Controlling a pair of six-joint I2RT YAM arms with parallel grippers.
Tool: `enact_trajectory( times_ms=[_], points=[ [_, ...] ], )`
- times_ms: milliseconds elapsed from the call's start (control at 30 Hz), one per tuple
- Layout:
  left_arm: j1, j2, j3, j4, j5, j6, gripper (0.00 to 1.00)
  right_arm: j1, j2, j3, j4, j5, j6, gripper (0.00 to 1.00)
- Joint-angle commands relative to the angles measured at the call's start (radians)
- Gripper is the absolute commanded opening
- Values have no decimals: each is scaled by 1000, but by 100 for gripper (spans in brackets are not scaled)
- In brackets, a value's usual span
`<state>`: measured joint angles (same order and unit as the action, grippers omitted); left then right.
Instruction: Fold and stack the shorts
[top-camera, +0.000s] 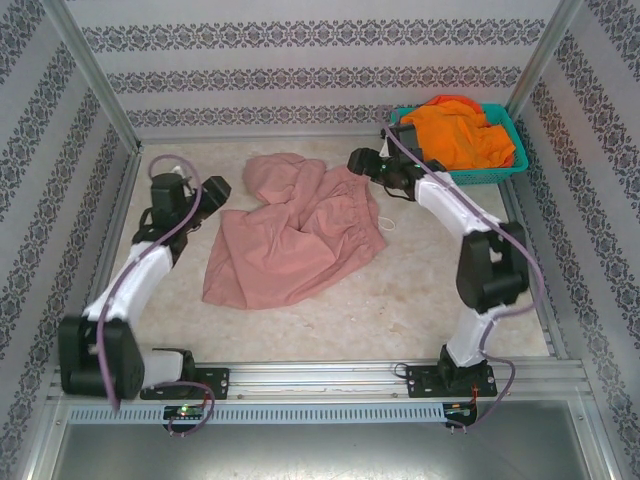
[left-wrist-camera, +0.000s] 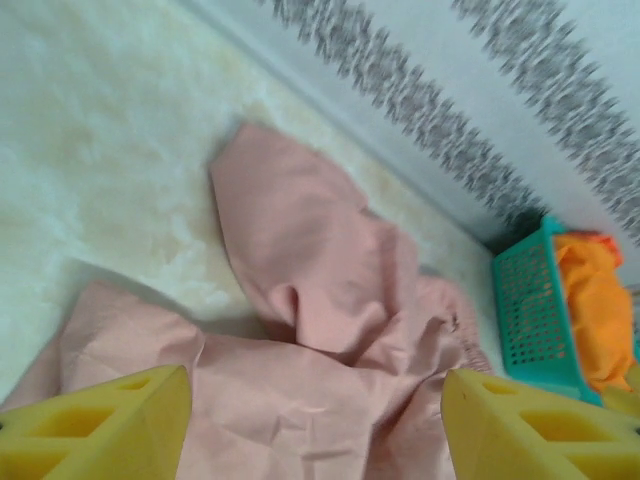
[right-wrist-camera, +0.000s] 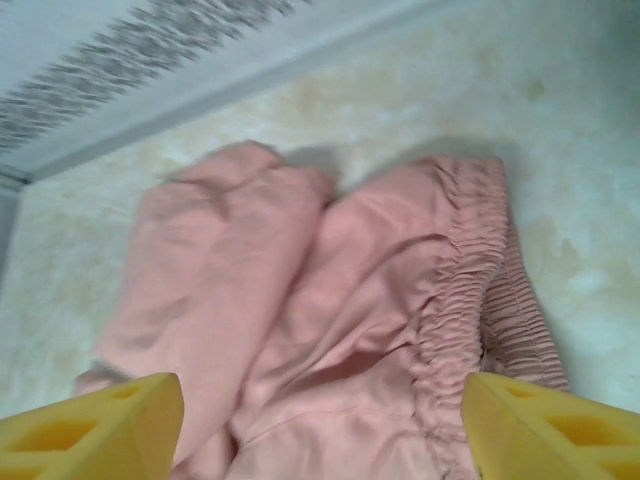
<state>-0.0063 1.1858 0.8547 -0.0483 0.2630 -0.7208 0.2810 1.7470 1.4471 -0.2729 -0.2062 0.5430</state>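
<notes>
The dusty pink shorts (top-camera: 290, 235) lie crumpled and spread in the middle of the table, one leg bunched toward the back, and a white drawstring (top-camera: 385, 224) trails off their right side. Orange shorts (top-camera: 455, 130) are heaped in the teal basket (top-camera: 505, 165), with a redder cloth edge (top-camera: 455, 100) behind them. My left gripper (top-camera: 205, 195) hovers open at the pink shorts' left edge; in the left wrist view its yellow fingers (left-wrist-camera: 100, 425) stand wide apart over the cloth (left-wrist-camera: 300, 290). My right gripper (top-camera: 360, 162) is open at the back right of the shorts, over the gathered waistband (right-wrist-camera: 470, 260).
The basket (left-wrist-camera: 530, 310) stands in the back right corner against the patterned wall. Metal frame posts and walls enclose the table on three sides. Bare tabletop (top-camera: 420, 300) lies in front of and to the right of the pink shorts.
</notes>
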Motion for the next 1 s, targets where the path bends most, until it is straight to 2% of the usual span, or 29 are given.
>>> enact_trajectory(
  times_ms=[0,200,300,433,633,967],
  points=[
    [-1,-155,-104,-352,-102,12,68,29,-201,-102,-14,28,-170,77],
    [-1,-443,-300,-542,-122,-130,65,78,-468,-307,-25,27,-320,82],
    [-1,-497,-341,-612,-148,-165,63,99,-554,-387,-39,23,-416,83],
    [-1,-450,-362,-661,-159,-210,61,118,-613,-450,-75,47,-542,85],
    [-1,-315,-376,-590,-149,-217,55,122,-635,-501,-68,37,-551,85],
    [-3,-158,-362,-516,-124,-221,55,130,-615,-519,-77,53,-562,85]
  ],
)
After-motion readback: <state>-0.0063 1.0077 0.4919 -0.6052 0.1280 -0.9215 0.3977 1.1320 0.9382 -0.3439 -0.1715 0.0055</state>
